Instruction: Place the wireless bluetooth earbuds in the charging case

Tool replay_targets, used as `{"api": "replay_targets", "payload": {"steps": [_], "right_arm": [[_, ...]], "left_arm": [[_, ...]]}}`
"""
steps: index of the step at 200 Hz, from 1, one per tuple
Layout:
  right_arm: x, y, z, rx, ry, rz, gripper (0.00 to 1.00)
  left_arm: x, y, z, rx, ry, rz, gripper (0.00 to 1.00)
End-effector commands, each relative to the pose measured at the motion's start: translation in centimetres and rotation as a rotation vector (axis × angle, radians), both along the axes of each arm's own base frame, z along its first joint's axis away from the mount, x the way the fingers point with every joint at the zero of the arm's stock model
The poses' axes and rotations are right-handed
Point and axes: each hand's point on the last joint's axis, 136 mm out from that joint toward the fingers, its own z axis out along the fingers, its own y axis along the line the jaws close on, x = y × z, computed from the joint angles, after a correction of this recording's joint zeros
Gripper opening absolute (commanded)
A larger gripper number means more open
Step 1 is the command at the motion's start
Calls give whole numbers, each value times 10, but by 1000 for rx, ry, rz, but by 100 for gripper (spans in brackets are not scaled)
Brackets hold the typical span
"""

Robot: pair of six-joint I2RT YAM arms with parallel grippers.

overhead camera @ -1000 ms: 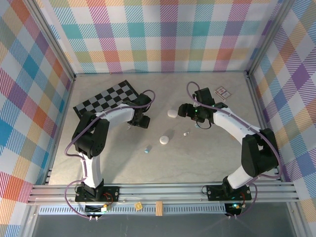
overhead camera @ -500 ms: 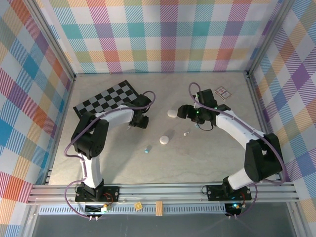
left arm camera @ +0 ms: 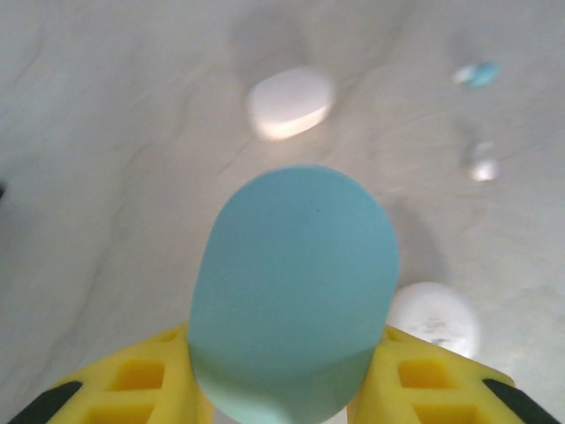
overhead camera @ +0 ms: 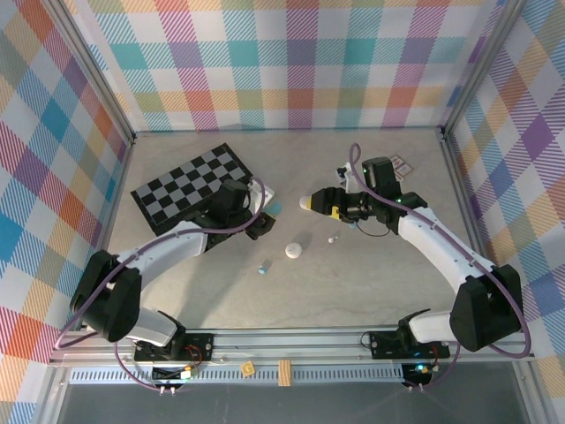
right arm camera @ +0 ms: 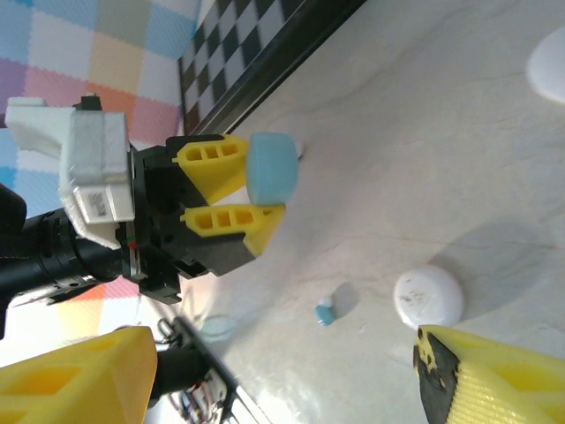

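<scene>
Earbuds lie loose on the surface, none seated in a case yet. Furthest left, just past the checkerboard, the left gripper is clamped on a pale blue case, pinched between its yellow fingers. Next come the blue bud, a white case, a second white case and a white bud. Rightmost, the right gripper stands spread wide with nothing between its fingers. Each bud looks very light, hard and smooth, so it would likely skid or flick away. I would pinch one across its body, low against the surface, with a gentle squeeze.
</scene>
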Motion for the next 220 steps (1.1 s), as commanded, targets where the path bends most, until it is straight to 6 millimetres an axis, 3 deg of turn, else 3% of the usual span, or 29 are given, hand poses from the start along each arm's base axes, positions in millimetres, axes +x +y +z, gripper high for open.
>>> {"api": "replay_targets", "payload": {"steps": [1,53,122,164,181,200,220], "right_arm": [[-12,12,15,110,41,92,76],[-20,30,20,193,114,161,73],[-31,56,14,190,144,234,67],[-28,55,11,167,145,214,48],[-27,54,13,154,137,204,50],[-28,53,17,154,128,203,58],[-27,53,19,152,123,199,58]], "left_arm": [[-28,-35,41,-157,-129,-268,35],[-55,-47,70,-227,-190,-394,36],[-64,-51,75,-212,-213,-438,36],[-67,-50,77,-208,-227,-449,36],[-67,-49,75,-195,-231,-448,36],[-66,-47,71,-179,-229,-438,36],[-65,-46,70,-174,-231,-436,36]]}}
